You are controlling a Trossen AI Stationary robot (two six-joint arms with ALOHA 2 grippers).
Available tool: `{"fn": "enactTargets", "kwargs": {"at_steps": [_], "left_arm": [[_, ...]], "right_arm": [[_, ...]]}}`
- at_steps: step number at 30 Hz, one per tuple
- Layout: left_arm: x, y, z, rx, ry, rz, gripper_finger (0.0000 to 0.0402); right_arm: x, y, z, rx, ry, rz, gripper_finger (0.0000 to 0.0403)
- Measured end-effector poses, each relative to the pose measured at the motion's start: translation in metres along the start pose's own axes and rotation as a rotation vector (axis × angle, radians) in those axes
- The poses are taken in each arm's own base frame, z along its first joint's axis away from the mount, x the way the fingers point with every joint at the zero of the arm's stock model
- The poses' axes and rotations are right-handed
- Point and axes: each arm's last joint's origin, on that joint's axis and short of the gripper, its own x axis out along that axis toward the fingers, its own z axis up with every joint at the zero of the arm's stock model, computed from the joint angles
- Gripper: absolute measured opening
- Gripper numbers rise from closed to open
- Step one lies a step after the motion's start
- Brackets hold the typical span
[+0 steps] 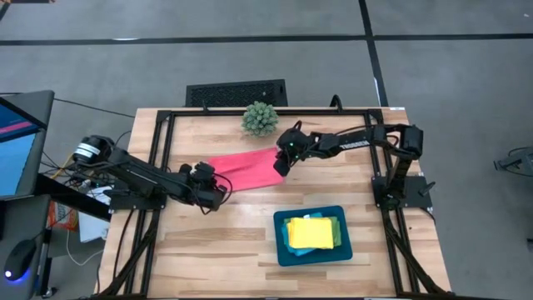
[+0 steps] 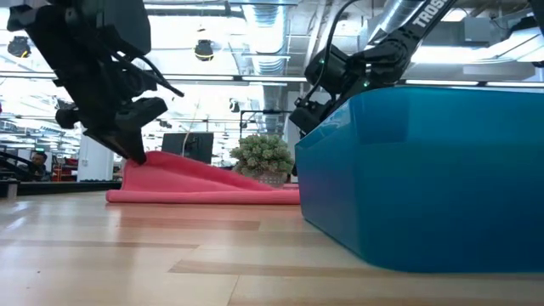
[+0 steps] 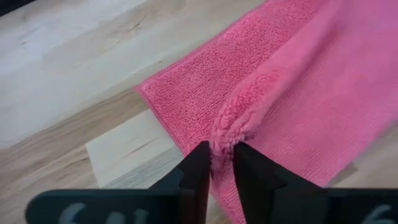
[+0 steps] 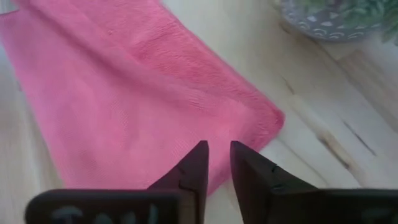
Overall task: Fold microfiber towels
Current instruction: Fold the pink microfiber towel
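A hot pink towel (image 1: 246, 169) lies doubled over on the table's middle. Its left end rises toward my left gripper (image 3: 221, 152), which is shut on it. My right gripper (image 4: 216, 152) hovers over the towel's right end near its corner (image 4: 270, 121). Its fingers stand a little apart, with only flat cloth behind the gap. A yellow towel (image 1: 310, 232) lies folded in the teal tray (image 1: 281, 248), with a green edge (image 1: 337, 232) showing beside it. My left gripper pinches a bunched ridge of the pink towel's upper layer (image 3: 231, 127) between its two fingertips, near the towel's left end. The fingers slant down from the table's left. That end is drawn up to the fingers (image 2: 140, 157), and the rest lies on the table.
A spiky green ball plant (image 1: 260, 119) in a patterned pot stands just behind the towel's right end, close to my right gripper. The tray (image 2: 425, 170) sits near the front right. Bare wood lies at the front left and in front of the towel.
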Motion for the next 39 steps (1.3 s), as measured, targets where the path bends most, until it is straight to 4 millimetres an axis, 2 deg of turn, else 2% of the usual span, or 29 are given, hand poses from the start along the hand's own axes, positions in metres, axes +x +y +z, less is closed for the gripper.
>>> {"fn": "enactTargets", "kwargs": {"at_steps": [8,16,19,24,27,30,35,39], "left_arm": [[0.012,-0.004,-0.008,0.043,0.009,0.067,0.0098],[0.027,-0.007,-0.013,0.073,0.029,0.121,0.0137],[0.022,-0.01,-0.007,0.098,0.028,0.103,0.0161],[0.0,-0.015,0.015,0.105,-0.022,0.031,0.0194],[-0.014,-0.011,0.027,0.129,-0.082,-0.013,0.0197],[-0.017,-0.003,0.028,0.166,-0.077,-0.038,0.0182],[-0.008,0.018,0.024,0.153,-0.021,-0.03,0.0148],[0.001,0.03,0.029,0.115,0.052,-0.099,0.0152]], "right_arm": [[0.0,-0.002,0.001,0.001,-0.003,-0.004,0.0135],[0.0,0.011,0.0,-0.028,-0.021,0.027,0.0136],[0.0,0.014,-0.001,-0.034,-0.017,0.032,0.0132],[0.001,0.019,-0.003,-0.046,-0.013,0.042,0.0126],[0.003,0.021,-0.006,-0.052,0.003,0.043,0.0124],[0.002,0.025,-0.006,-0.06,-0.003,0.053,0.0123],[0.002,0.027,-0.006,-0.071,-0.003,0.055,0.0123],[0.002,0.027,-0.006,-0.071,-0.004,0.055,0.0123]]}}
